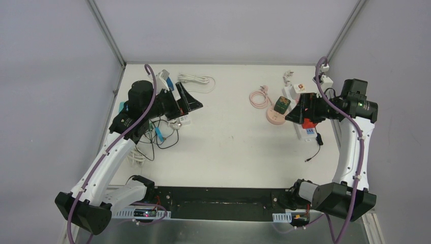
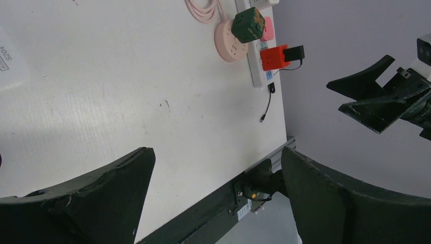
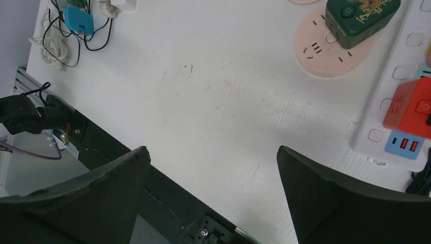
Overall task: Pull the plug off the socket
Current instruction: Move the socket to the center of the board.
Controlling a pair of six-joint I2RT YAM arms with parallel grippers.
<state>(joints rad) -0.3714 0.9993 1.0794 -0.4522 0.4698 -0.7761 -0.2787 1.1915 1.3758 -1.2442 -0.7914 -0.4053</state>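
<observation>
Both arms are pictured poised over the white table (image 1: 228, 152) with the pull not yet begun, and the task is judged to be at the approach step. Nearest the bases, at about 4 o'clock from the table's middle, a thin black cable (image 1: 315, 147) is trailed loose. Beyond it, at 3 o'clock, the right gripper (image 1: 296, 114) is held above the long white plastic power strip (image 3: 406, 56), its jaws spread as wide as they go and nothing caught between them. At 10 o'clock the left gripper (image 1: 189, 99) is likewise spread fully and empty, above a tangle of black leads (image 1: 152, 145) and a small blue plug (image 3: 79, 19). A red cube-shaped adapter (image 3: 414, 107) is seated in the strip beneath the right gripper, with a small black plug (image 2: 295, 52) pushed into its side. Farther off, a dark green cube-shaped plug (image 3: 361, 18) is seated on a round pink socket disc (image 3: 317, 56). Which plug is meant cannot be told, though the red adapter lies closest. The next move is judged to call for the right jaws to be lowered around the chosen plug, closed firmly and drawn straight up, with the strip possibly needing to be pinned down.
</observation>
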